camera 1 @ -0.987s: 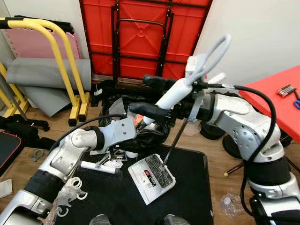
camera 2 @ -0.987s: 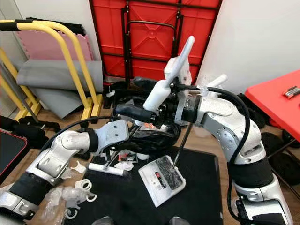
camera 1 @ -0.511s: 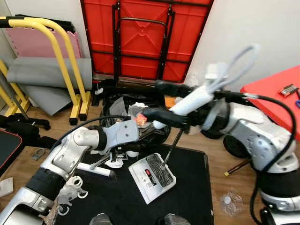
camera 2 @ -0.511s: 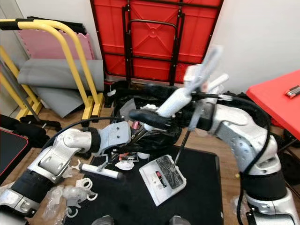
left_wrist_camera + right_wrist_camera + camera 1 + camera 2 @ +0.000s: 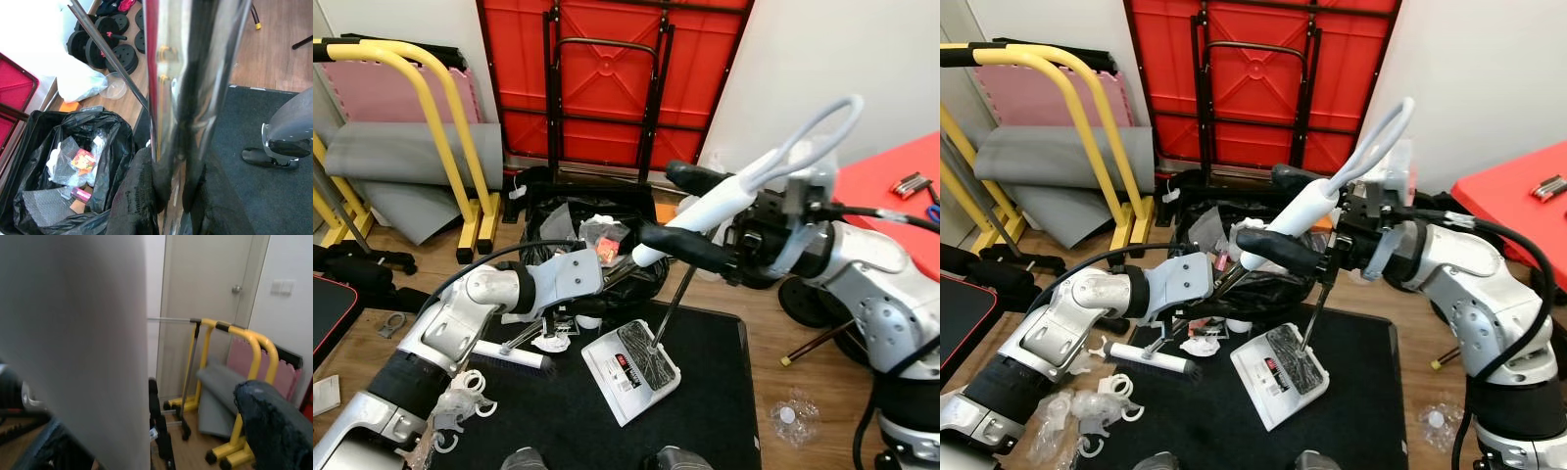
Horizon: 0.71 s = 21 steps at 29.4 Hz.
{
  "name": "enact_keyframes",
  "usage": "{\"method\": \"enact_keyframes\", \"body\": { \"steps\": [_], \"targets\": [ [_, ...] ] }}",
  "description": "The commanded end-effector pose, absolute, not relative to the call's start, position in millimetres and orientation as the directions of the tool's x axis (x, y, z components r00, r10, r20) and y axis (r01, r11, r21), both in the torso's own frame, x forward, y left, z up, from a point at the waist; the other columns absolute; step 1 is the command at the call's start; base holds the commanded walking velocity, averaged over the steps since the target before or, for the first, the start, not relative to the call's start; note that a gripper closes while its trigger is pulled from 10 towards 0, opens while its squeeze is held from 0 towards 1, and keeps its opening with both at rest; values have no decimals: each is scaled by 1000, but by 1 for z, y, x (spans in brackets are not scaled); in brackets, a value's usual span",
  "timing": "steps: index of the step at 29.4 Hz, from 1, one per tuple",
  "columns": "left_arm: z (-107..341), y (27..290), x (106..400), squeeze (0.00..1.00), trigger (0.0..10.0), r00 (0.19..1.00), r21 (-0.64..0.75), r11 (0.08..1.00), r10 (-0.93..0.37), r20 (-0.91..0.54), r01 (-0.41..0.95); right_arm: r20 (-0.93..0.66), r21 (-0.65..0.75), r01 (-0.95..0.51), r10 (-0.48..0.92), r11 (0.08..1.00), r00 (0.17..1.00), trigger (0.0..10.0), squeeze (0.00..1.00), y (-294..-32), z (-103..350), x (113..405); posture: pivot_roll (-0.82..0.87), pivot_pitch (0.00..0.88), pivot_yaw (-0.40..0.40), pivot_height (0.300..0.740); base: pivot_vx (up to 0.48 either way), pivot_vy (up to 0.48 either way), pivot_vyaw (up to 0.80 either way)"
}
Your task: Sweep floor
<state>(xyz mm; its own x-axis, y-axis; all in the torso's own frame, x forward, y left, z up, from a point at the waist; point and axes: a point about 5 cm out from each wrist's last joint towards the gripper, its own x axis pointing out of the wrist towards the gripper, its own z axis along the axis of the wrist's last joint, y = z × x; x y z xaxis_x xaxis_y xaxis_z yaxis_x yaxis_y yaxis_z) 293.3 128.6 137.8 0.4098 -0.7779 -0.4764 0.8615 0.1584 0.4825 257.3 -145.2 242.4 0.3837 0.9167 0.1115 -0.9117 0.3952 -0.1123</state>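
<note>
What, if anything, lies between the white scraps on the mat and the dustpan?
Nothing visible: bare black mat separates the white scraps from the dustpan. The brush, its rod gripped by the left pincer, lies on the scraps' far side.

1. We cannot read the print on the dustpan (image 5: 631, 370); it is too small
2. The left gripper (image 5: 1224, 286) is masked by its own wrist block in the head view, but the left wrist view shows its fingers closed around a shiny metal pole
3. The broom pole (image 5: 190, 93) runs out past the frame edge in the left wrist view
4. The pale handle (image 5: 78, 347) is a close blur that hides much of the room in the right wrist view
5. The red table (image 5: 901, 201) is cut by the frame edge
</note>
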Motion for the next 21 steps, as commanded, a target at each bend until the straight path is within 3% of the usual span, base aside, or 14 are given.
{"method": "enact_keyframes", "body": {
  "steps": [1, 9, 16, 21],
  "targets": [
    [147, 124, 295, 0, 10000, 420, 514, 159, -791, -445, 843, 80, -117, -905, 912, 410, 403, 10000, 0, -147, 237, 258, -137, 55, -95, 740, 0, 0, 0],
    [147, 126, 298, 0, 10000, 434, 515, 175, -788, -438, 839, 54, -95, -914, 919, 394, 390, 10000, 0, -161, 233, 245, -140, 53, -100, 740, 0, 0, 0],
    [147, 128, 301, 0, 10000, 450, 518, 192, -779, -435, 833, -4, -89, -890, 893, 448, 450, 10000, 0, -181, 226, 238, -147, 48, -102, 740, 0, 0, 0],
    [147, 126, 301, 0, 10000, 448, 519, 188, -781, -436, 833, 29, -99, -897, 902, 431, 430, 10000, 0, -172, 229, 240, -148, 46, -98, 740, 0, 0, 0]
  ]
}}
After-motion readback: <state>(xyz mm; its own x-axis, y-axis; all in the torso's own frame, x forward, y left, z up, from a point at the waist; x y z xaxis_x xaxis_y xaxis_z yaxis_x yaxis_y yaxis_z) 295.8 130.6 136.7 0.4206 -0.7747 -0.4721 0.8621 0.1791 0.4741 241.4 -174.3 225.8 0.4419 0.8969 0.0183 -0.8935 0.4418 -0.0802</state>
